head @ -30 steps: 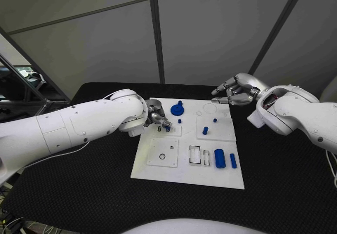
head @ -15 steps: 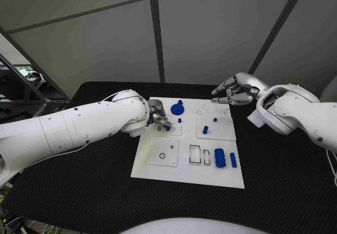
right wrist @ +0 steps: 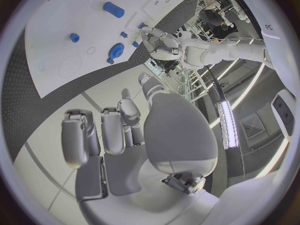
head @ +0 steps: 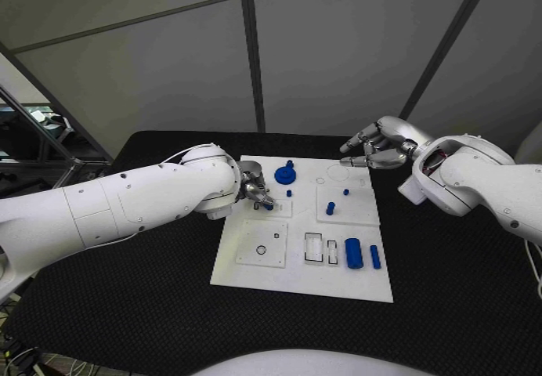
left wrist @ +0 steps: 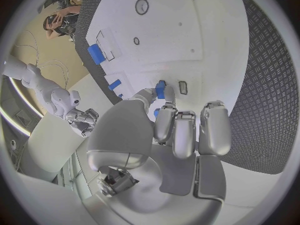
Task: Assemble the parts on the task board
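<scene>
The white task board (head: 296, 276) lies mid-table. My left hand (head: 253, 188) hangs over its back left square and pinches a small blue part (head: 269, 206) between thumb and a finger. In the left wrist view that small blue part (left wrist: 160, 89) sits at the fingertips (left wrist: 165, 96), just beside a small rectangular slot (left wrist: 183, 87). My right hand (head: 378, 147) hovers above the board's back right corner, fingers loosely bent and apart, holding nothing. On the board are a blue gear (head: 286, 174), a peg (head: 330, 209), a cylinder (head: 353, 254) and a thin bar (head: 375, 258).
Black matting (head: 135, 290) surrounds the board on all sides. Grey wall panels (head: 169, 70) stand behind the table. Two empty rectangular slots (head: 314, 247) lie beside the cylinder, and a round hole (head: 261, 251) sits in the front left square.
My left arm has edged slightly towards the board with the small blue part still pinched. The right hand has not moved.
</scene>
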